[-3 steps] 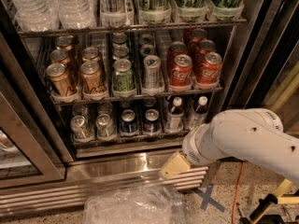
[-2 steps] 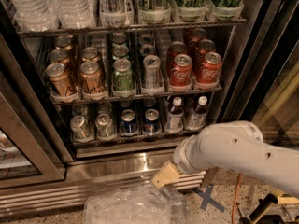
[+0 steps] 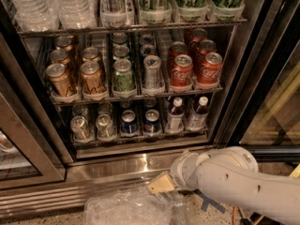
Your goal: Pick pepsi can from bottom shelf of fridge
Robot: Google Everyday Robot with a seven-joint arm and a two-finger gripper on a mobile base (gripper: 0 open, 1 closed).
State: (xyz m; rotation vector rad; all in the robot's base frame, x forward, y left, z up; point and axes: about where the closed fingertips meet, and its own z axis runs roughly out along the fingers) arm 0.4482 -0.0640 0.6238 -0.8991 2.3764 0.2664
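Observation:
The fridge stands open in front of me. Its bottom shelf holds two silver-grey cans at the left, two dark blue pepsi cans side by side in the middle, and two small bottles at the right. My gripper, with a tan tip on a white arm reaching in from the lower right, hangs low in front of the fridge's steel base. It is below the bottom shelf and slightly right of the pepsi cans, touching none of them.
The middle shelf holds gold cans, a green can, a silver can and red Coca-Cola cans. Water bottles and tall cans fill the top shelf. A crumpled clear plastic bag lies on the floor under the gripper. The glass door stands open at the right.
My arm has swung left and down. The gripper tip has dropped from the level of the fridge's steel sill to just above the plastic bag.

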